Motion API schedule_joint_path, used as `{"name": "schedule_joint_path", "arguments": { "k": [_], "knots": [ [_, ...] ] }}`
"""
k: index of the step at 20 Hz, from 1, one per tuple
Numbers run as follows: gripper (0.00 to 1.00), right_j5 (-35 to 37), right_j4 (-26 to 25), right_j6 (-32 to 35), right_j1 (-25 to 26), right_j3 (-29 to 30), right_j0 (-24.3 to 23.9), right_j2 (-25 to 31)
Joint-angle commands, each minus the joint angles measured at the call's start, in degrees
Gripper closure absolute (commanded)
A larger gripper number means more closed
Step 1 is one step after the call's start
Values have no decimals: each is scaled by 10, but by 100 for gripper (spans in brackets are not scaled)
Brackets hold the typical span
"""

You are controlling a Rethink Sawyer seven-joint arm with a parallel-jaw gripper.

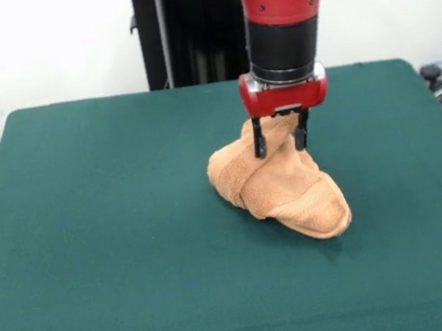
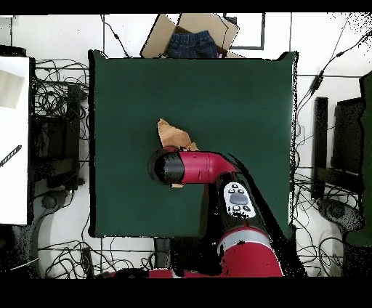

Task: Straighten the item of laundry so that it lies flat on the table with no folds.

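Note:
The peach towel [image 1: 278,186] sits bunched in a crumpled heap right of the middle of the green table [image 1: 90,235]. Its top is drawn up into a peak, and a thick fold trails down toward the front right. My gripper [image 1: 281,141] comes straight down over that peak, with one finger on each side of the cloth, closed on it. In the overhead view only part of the towel [image 2: 173,134] shows beside my arm's wrist [image 2: 166,167], which hides the gripper. The towel's tag is not visible.
A cardboard box holding blue jeans [image 2: 195,40] stands just beyond the table's edge opposite the robot. Cables and dark equipment [image 2: 58,138] lie on the floor around the table [image 2: 240,94]. A white surface [image 2: 13,145] is at the left.

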Motion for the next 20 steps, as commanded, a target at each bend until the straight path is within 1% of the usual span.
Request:
{"name": "schedule_joint_path", "arguments": {
  "k": [1,4,6,10,17,20],
  "knots": [
    [0,102,-6,13,-13,-43,16,34],
    [0,111,-8,14,-15,-44,14,37],
    [0,105,-12,16,-11,-45,14,39],
    [0,118,-15,6,11,-74,10,47],
    [0,141,-21,-19,37,-120,3,56],
    [0,147,-23,-20,43,-134,6,55]
  ]
}}
